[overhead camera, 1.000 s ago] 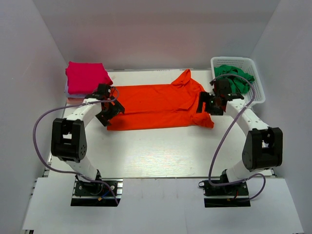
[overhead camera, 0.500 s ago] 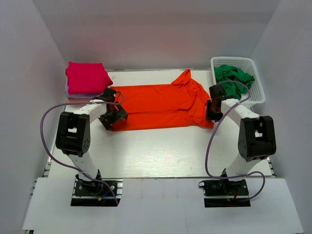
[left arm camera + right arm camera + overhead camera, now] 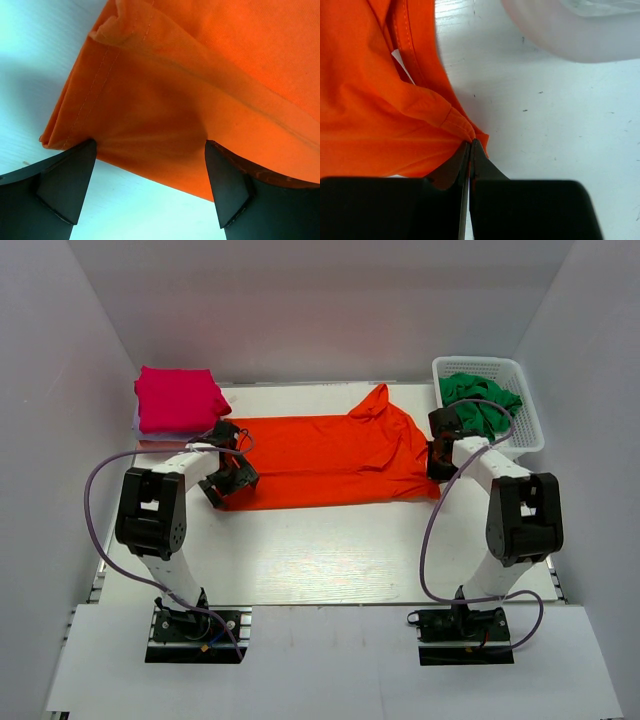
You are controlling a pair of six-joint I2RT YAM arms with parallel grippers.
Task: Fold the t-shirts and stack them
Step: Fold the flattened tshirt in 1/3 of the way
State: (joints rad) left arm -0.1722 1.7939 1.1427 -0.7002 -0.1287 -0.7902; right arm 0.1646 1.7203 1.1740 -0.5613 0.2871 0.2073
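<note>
The white lattice plastic basket (image 3: 478, 361) served as the mark. The bright orange-red short-sleeved t-shirt (image 3: 320, 455) lay spread flat on the white table (image 3: 320, 550) just beside the basket. It stretched away from the basket toward the folded magenta t-shirt (image 3: 178, 398) at the far end. A crumpled green t-shirt (image 3: 480, 400) sat inside the basket.

The right gripper (image 3: 471, 145), near the basket, had its jaws pressed together on the very tip of the orange shirt's corner. Only a sliver of cloth sat between them, so the pinch looked shallow and the corner could well slip free once lifted.

The left gripper (image 3: 150, 146) was well apart from the basket, at the shirt's other end. It stood wide open, straddling the hem corner, and gripped nothing. The hem there showed two layers. A closing bite might have caught only the upper one, leaving the lower on the table and skewing the fold.

Had the right arm pulled before the left closed, the shirt would likely have been dragged toward the basket and bunched rather than rising evenly. A wide sweep by the right arm also risked knocking the basket.
</note>
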